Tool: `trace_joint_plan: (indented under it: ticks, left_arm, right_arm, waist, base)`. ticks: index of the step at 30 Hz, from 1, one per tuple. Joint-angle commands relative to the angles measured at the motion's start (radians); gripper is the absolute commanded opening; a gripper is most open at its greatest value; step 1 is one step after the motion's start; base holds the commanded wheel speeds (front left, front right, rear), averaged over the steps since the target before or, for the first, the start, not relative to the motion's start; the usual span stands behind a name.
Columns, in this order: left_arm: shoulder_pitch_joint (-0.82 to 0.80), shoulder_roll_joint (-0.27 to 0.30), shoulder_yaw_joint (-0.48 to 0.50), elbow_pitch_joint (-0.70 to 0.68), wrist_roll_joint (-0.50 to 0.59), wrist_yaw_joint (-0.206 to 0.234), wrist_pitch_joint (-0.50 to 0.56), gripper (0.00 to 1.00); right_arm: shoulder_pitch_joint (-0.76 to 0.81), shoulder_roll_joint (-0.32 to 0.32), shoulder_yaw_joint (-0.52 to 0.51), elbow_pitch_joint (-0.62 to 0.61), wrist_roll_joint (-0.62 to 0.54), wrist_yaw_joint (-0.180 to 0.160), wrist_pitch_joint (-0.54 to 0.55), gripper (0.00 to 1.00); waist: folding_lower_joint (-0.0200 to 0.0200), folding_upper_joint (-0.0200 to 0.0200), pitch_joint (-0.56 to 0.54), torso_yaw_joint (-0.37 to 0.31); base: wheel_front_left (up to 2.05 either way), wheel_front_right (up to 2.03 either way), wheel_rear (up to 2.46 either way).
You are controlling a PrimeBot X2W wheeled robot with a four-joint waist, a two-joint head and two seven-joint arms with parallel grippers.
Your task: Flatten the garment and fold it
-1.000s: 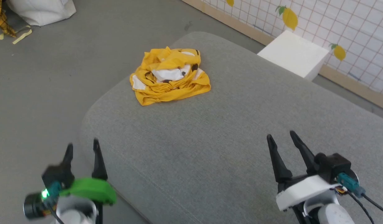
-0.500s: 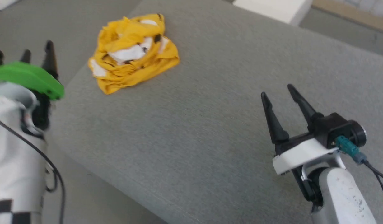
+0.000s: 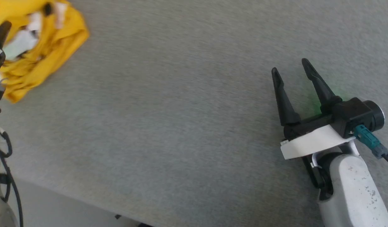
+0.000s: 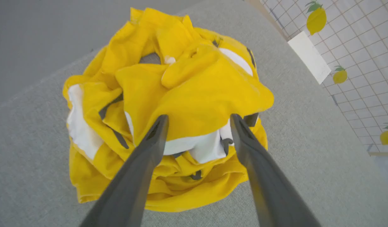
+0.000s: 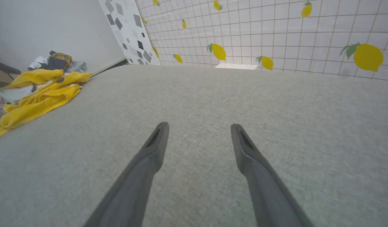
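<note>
The garment lies crumpled in a heap at the far left of the grey cushion, near its edge. The left wrist view brings out its folds, white patches and dark marks, with the left gripper spread wide over the heap; whether its tips touch cloth I cannot tell. The right gripper, fingers apart and holding nothing, is over bare cushion well to the right. The right wrist view adds a lemon-tiled wall and a pile of clothes beyond the garment.
</note>
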Motion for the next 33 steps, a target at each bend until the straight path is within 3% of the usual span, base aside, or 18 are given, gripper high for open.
trace_joint_plan:
  ticks: [1, 8, 9, 11, 15, 16, 17, 21, 27, 30, 33]
  left_arm:
    - [0.005, 0.019, 0.007, 0.011, -0.013, 0.016, 0.035, 1.0]
    - [0.094, 0.045, 0.006, 0.061, -0.007, 0.063, 0.097, 1.0]
    - [0.108, 0.045, 0.001, 0.07, -0.008, 0.065, 0.116, 0.6]
    - [0.139, 0.048, -0.009, 0.078, -0.008, 0.057, 0.141, 0.0]
    - [0.159, 0.077, 0.034, 0.028, 0.016, 0.041, -0.034, 0.0]
    - [0.164, 0.093, 0.037, 0.017, 0.045, 0.039, -0.109, 0.0]
    - [0.151, 0.128, 0.068, -0.018, 0.106, 0.045, -0.337, 0.0]
    - [0.124, 0.168, 0.024, -0.056, 0.201, 0.0, -0.526, 0.0]
    - [0.027, 0.173, -0.11, -0.165, 0.324, -0.064, -0.645, 0.0]
    - [-0.034, 0.135, -0.179, -0.221, 0.355, -0.085, -0.652, 0.0]
    - [-0.084, 0.05, -0.242, -0.279, 0.346, -0.1, -0.627, 0.0]
  right_arm:
    - [-0.014, -0.001, 0.005, -0.003, 0.007, -0.002, -0.012, 1.0]
    - [-0.025, -0.001, 0.01, 0.03, 0.033, -0.002, -0.046, 1.0]
    - [-0.025, -0.001, 0.012, 0.037, 0.036, -0.002, -0.049, 1.0]
    - [-0.02, -0.001, 0.016, 0.058, 0.044, -0.002, -0.061, 1.0]
    - [-0.006, -0.001, 0.013, 0.099, 0.064, -0.002, -0.079, 1.0]
    - [-0.002, -0.001, 0.015, 0.112, 0.069, -0.002, -0.085, 1.0]
    - [0.013, -0.001, 0.017, 0.144, 0.092, -0.002, -0.1, 1.0]
    - [0.04, -0.001, 0.017, 0.179, 0.122, -0.002, -0.119, 1.0]
    - [0.092, -0.001, 0.004, 0.22, 0.158, -0.002, -0.138, 1.0]
    - [0.116, -0.001, -0.005, 0.233, 0.168, -0.002, -0.145, 1.0]
    - [0.14, -0.001, -0.015, 0.239, 0.178, -0.002, -0.15, 1.0]
  waist:
    - [-0.0003, 0.0, 0.171, -0.178]
    - [-0.0003, 0.0, 0.15, -0.209]
    - [-0.0003, 0.0, 0.139, -0.21]
    - [-0.0003, 0.0, 0.099, -0.211]
    - [-0.0003, 0.0, -0.003, -0.203]
    - [-0.0003, 0.0, -0.041, -0.201]
    - [-0.0003, 0.0, -0.137, -0.197]
    - [-0.0003, 0.0, -0.265, -0.197]
    - [-0.0003, 0.0, -0.402, -0.209]
    - [-0.0003, 0.0, -0.446, -0.22]
    - [-0.0003, 0.0, -0.482, -0.238]
  base:
    - [0.0, 0.0, 0.0]
    - [0.0, 0.0, 0.0]
    - [0.0, 0.0, 0.0]
    - [0.0, 0.0, 0.0]
    - [0.0, 0.0, 0.0]
    - [0.0, 0.0, 0.0]
    - [0.0, 0.0, 0.0]
    - [0.0, 0.0, 0.0]
    - [0.0, 0.0, 0.0]
    - [0.0, 0.0, 0.0]
    - [0.0, 0.0, 0.0]
